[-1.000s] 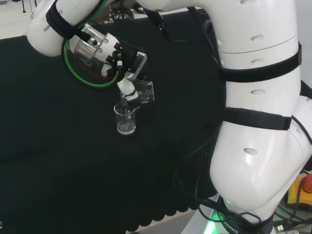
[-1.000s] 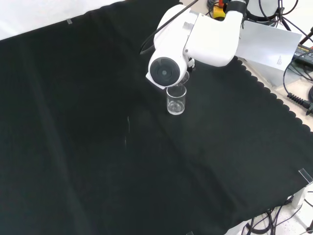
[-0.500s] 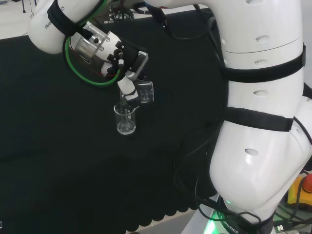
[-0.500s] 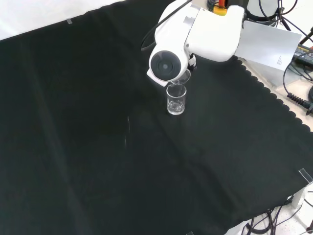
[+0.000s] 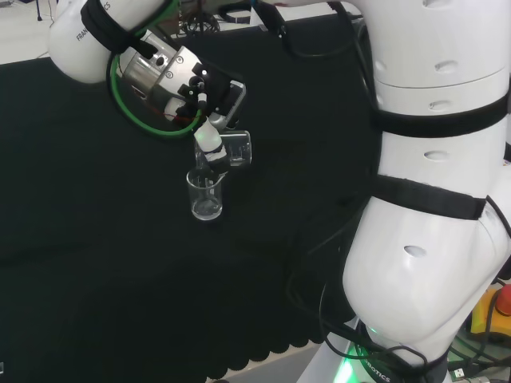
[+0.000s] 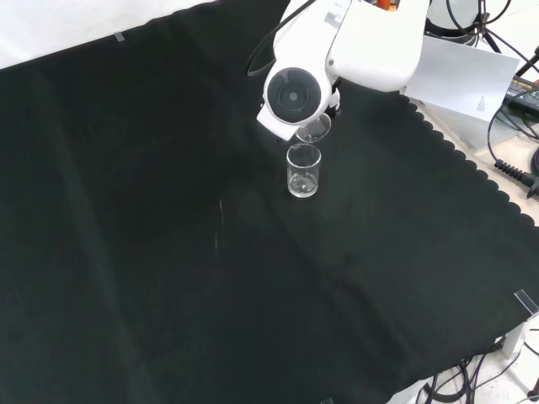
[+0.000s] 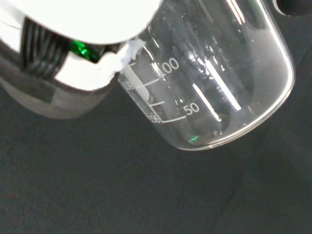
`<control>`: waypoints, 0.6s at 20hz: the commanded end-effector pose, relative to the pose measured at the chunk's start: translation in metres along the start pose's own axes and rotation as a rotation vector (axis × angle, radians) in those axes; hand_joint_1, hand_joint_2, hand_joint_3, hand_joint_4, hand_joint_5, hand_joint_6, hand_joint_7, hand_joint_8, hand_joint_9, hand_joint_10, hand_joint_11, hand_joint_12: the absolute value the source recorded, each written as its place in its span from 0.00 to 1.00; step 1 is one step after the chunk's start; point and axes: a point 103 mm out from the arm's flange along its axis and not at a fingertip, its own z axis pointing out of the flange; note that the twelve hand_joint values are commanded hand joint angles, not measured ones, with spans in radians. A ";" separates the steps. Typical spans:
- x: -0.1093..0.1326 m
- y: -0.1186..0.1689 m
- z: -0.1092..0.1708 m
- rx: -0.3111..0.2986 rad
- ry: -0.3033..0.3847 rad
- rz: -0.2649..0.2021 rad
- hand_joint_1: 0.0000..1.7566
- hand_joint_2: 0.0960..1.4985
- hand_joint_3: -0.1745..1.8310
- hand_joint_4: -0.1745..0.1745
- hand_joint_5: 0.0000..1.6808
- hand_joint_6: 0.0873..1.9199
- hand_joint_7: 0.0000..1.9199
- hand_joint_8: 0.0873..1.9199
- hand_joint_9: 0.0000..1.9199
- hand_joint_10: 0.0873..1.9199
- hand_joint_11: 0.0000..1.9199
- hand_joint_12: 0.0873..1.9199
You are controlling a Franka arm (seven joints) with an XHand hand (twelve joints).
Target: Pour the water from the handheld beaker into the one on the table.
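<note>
In the head view, left of centre, the hand (image 5: 209, 102) has its fingers curled round a clear beaker (image 5: 236, 149), tipped on its side just above a second clear beaker (image 5: 205, 195) standing upright on the counter (image 5: 96, 239). In the front view a white arm link (image 6: 337, 50) at upper centre hides the hand. Black cloth covers the counter; its scalloped edge, cables (image 6: 514, 168) and a white panel (image 6: 455, 76) lie at the upper right.

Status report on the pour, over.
Hand shut on handheld beaker, tipped over table beaker. Table beaker upright on cloth. Nothing in the way.
</note>
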 end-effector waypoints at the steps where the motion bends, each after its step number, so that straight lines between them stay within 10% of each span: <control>1: -0.002 -0.004 -0.001 -0.036 -0.001 -0.019 0.75 0.36 0.47 0.00 0.74 0.35 0.68 0.34 0.95 0.00 0.76 0.24; 12: -0.020 -0.003 0.008 -0.101 0.062 -0.036 0.75 0.36 0.47 0.00 0.74 0.35 0.68 0.34 0.95 0.00 0.76 0.24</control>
